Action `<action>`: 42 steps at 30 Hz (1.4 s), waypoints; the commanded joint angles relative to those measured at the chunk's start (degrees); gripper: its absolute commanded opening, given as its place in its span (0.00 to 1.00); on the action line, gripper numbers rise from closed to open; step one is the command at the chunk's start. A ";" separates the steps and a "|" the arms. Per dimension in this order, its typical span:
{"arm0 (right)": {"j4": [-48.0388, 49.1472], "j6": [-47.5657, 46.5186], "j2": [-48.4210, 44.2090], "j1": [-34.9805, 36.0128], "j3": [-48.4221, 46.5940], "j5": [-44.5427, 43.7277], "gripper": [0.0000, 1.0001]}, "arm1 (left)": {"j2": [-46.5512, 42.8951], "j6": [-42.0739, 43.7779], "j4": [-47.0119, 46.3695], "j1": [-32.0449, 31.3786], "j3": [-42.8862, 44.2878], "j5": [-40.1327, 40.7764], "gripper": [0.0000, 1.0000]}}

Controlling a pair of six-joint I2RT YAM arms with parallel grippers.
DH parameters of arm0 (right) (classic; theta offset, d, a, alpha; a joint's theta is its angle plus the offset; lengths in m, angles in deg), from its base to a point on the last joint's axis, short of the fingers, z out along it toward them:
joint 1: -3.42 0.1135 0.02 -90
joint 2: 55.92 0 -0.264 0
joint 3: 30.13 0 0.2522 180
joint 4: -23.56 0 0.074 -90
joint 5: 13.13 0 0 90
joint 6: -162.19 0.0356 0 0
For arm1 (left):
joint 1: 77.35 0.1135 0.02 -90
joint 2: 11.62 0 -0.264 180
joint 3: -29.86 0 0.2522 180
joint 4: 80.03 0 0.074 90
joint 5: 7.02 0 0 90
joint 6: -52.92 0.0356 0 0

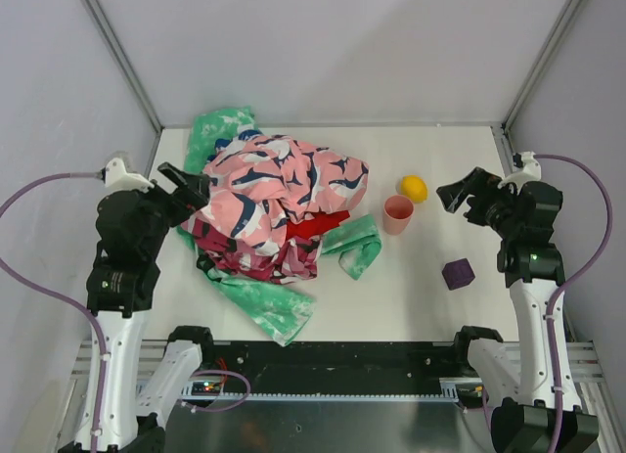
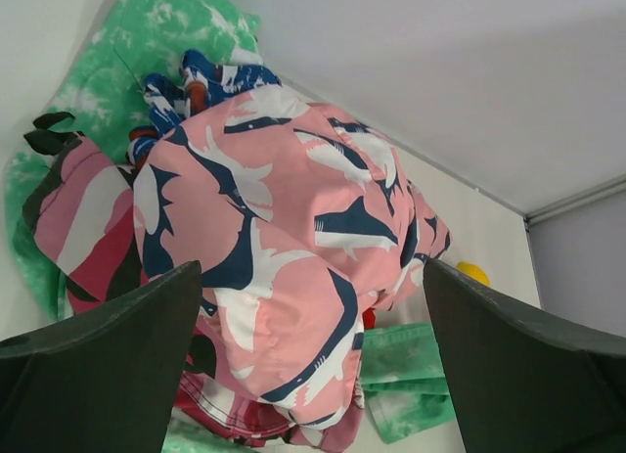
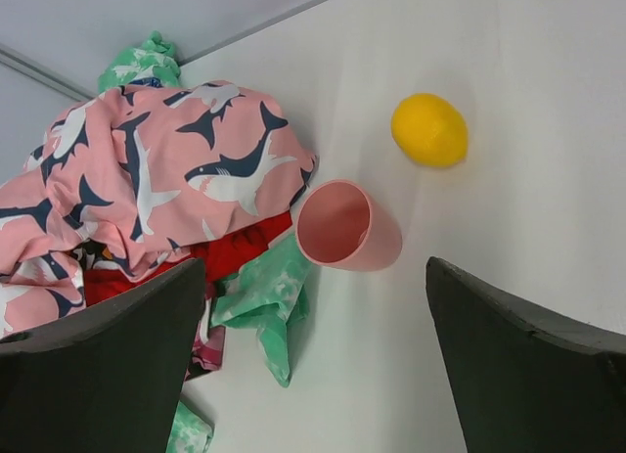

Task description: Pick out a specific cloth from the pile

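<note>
cloth (image 1: 329, 224) pokes out under pile (image 1: 282, 187), near cup (image 1: 397, 215)

The plain red cloth (image 1: 330, 224) lies mostly buried, a crumpled edge showing at four o'clock of the rumpled pink, magenta and green pile (image 1: 269, 194).

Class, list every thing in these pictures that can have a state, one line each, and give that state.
Rumpled pile of patterned cloths, heaped and crumpled.
Plain bright red cloth, mostly buried in that pile, one edge showing.
Pink plastic cup, upright, empty.
Yellow lemon, lying free beside the cup, not touching it.
Purple cube, resting alone.
Left gripper, jaws open, holding nothing.
Right gripper, jaws open, holding nothing.
</note>
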 commanded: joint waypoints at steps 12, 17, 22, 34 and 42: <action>4.59 -2.47 -1.54 0.06 0.54 6.34 0.99 | 34.97 14.83 -0.21 -23.26 19.22 5.48 1.00; 4.41 -3.72 -1.35 2.16 0.93 7.34 0.99 | 51.01 28.61 1.06 -32.56 25.11 16.89 1.00; 4.08 -6.06 -1.21 6.07 1.23 5.60 0.99 | 64.49 31.55 3.96 -33.77 28.58 23.43 1.00; 2.91 -9.01 0.18 15.06 1.28 -1.54 0.99 | 78.49 26.33 8.13 -33.79 33.10 25.19 0.67; 3.50 -11.50 2.96 25.16 1.32 -10.07 0.99 | 70.55 16.88 8.45 -27.91 39.09 25.35 0.01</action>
